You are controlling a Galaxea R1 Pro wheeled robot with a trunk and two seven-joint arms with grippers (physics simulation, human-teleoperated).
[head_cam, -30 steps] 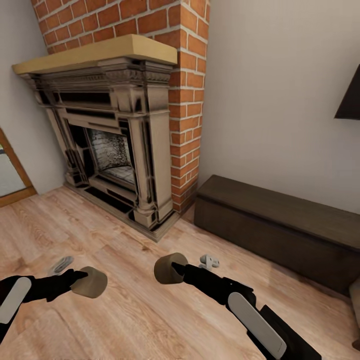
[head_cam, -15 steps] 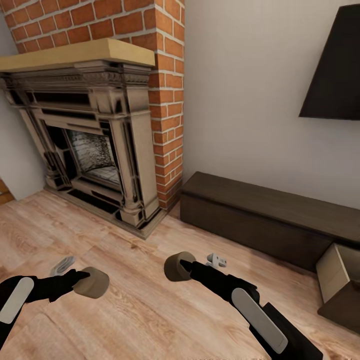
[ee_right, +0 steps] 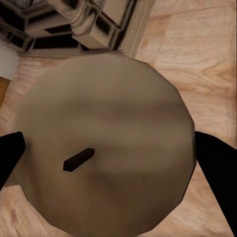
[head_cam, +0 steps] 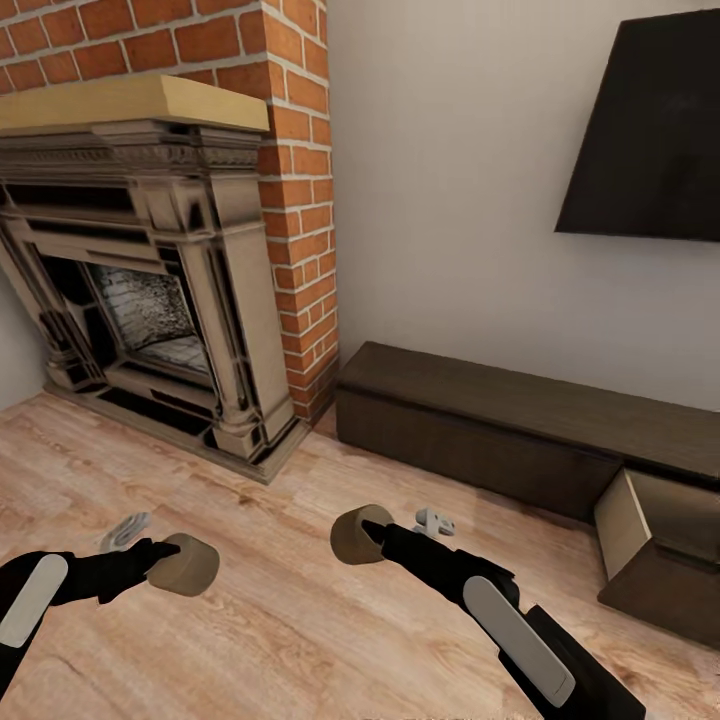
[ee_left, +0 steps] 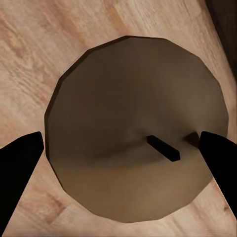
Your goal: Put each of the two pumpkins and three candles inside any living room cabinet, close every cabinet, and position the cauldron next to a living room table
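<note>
My left gripper (head_cam: pixel 163 560) is shut on a tan candle (head_cam: pixel 188 565), held low over the wood floor at the lower left of the head view. My right gripper (head_cam: pixel 372 534) is shut on a second candle (head_cam: pixel 352 535) nearer the middle. In the left wrist view the candle's wick end (ee_left: pixel 133 128) sits between the two black fingertips (ee_left: pixel 17 168). The right wrist view shows the same for its candle (ee_right: pixel 103 158). The long dark-brown cabinet (head_cam: pixel 480 425) stands along the wall ahead and to the right, with one drawer (head_cam: pixel 655 545) pulled open at its right end.
A brick fireplace (head_cam: pixel 150 270) with a pale mantel fills the left corner. A dark screen (head_cam: pixel 650 130) hangs on the wall above the cabinet. Two small grey objects (head_cam: pixel 433 522) (head_cam: pixel 125 528) move with the arms, close to the grippers.
The head view has swung to the right, bringing the open drawer and the wall screen further into the picture. Both grippers keep their candles in the same hold.
</note>
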